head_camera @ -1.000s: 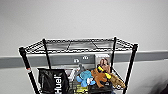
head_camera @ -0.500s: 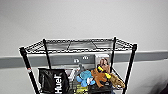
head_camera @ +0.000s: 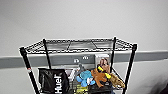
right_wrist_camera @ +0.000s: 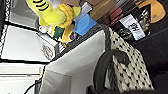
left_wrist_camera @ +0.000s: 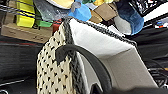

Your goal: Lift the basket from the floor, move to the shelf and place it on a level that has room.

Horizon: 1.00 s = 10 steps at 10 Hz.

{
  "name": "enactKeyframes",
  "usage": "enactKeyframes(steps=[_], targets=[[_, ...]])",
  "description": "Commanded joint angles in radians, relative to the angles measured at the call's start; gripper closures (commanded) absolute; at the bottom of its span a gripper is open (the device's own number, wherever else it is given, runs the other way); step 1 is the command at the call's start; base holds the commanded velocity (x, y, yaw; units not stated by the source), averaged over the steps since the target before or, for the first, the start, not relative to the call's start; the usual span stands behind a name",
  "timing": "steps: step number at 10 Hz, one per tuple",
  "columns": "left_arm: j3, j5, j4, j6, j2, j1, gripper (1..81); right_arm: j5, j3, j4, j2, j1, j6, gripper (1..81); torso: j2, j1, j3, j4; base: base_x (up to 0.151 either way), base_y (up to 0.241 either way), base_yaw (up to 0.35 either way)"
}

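The shelf (head_camera: 27, 65), a black wire rack, stands against a grey wall in the head view. Its top level (head_camera: 80, 45) is a bare wire grid with a low rim. The basket (left_wrist_camera: 53, 75) is cream with dark specks, a dark rim and a white lining. It hangs close to the rack's toys in the left wrist view. One dark loop handle (left_wrist_camera: 85, 56) arcs down into my left gripper (left_wrist_camera: 100, 90). The right wrist view has the basket (right_wrist_camera: 130, 67) from its other end, and that handle (right_wrist_camera: 105, 62) runs into my right gripper (right_wrist_camera: 93, 90).
On the tier below the top stand a black "Huel" bag (head_camera: 53, 81), a blue plush (head_camera: 85, 77), a brown and yellow plush (head_camera: 102, 75) and a box (head_camera: 102, 58). Cardboard boxes (left_wrist_camera: 25, 32) and a yellow plush (right_wrist_camera: 52, 12) lie just beyond the basket.
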<state>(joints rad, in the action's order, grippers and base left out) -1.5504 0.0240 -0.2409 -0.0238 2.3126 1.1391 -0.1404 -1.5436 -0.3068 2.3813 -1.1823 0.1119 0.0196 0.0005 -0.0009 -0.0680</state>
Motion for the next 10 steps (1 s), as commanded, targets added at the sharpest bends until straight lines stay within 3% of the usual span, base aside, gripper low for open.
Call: enactKeyframes(steps=[1, 10], targets=[[0.171, 0.01, 0.038, 0.002, -0.099, -0.117, 81.1, -0.007, 0.215, 0.005, -0.132, 0.109, 0.002, 81.1, 0.0, 0.0, 0.0, 0.0, 0.0, 0.0, 0.0], [0.492, 0.005, 0.038, -0.01, -0.32, -0.273, 81.1, -0.036, 0.536, 0.003, -0.363, 0.249, 0.003, 81.1, 0.0, 0.0, 0.0, 0.0, 0.0, 0.0, 0.0]])
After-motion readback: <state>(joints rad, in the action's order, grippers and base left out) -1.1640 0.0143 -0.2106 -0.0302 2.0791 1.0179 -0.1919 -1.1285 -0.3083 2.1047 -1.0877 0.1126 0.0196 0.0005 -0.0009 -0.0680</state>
